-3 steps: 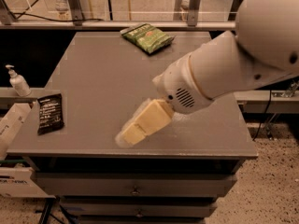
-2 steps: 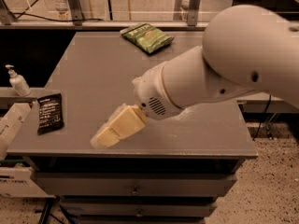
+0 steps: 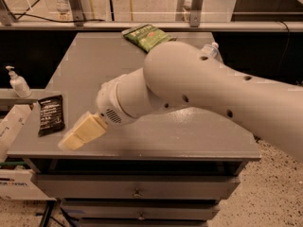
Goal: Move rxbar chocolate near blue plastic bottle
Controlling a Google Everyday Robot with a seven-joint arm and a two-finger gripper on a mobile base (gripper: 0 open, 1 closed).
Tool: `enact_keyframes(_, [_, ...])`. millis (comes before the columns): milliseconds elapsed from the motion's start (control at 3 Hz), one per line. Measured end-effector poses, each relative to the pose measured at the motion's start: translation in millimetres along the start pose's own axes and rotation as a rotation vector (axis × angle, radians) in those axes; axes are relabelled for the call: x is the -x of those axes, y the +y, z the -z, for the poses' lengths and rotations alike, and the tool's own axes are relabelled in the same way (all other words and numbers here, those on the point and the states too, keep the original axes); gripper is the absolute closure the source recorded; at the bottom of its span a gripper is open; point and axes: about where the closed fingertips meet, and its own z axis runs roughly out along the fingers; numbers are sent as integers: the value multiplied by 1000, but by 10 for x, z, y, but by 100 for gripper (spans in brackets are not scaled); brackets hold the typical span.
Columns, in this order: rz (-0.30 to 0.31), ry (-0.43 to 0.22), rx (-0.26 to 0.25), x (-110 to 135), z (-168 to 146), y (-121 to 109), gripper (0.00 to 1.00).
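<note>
The rxbar chocolate (image 3: 50,113) is a flat black wrapper with white print, lying at the left front edge of the grey table (image 3: 189,136). My gripper (image 3: 75,137) is cream-coloured, points down and left, and hangs just right of the bar near the front edge, apart from it. The blue plastic bottle (image 3: 210,50) shows only its white cap and clear neck at the table's back right; the rest is hidden behind my arm.
A green snack bag (image 3: 147,36) lies at the table's back edge. A small white pump bottle (image 3: 18,82) stands on a shelf left of the table. My large white arm (image 3: 203,93) covers the table's middle and right. Drawers sit below the tabletop.
My arm has swung left across the table, and the gripper has moved from the front middle to just right of the rxbar chocolate. The bar has not moved.
</note>
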Motion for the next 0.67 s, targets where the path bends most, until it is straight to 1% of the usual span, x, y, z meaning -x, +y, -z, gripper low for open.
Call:
enact_keyframes(333, [24, -12, 5, 9, -396, 25, 0])
enact_keyframes(667, [23, -30, 6, 64, -698, 102, 0])
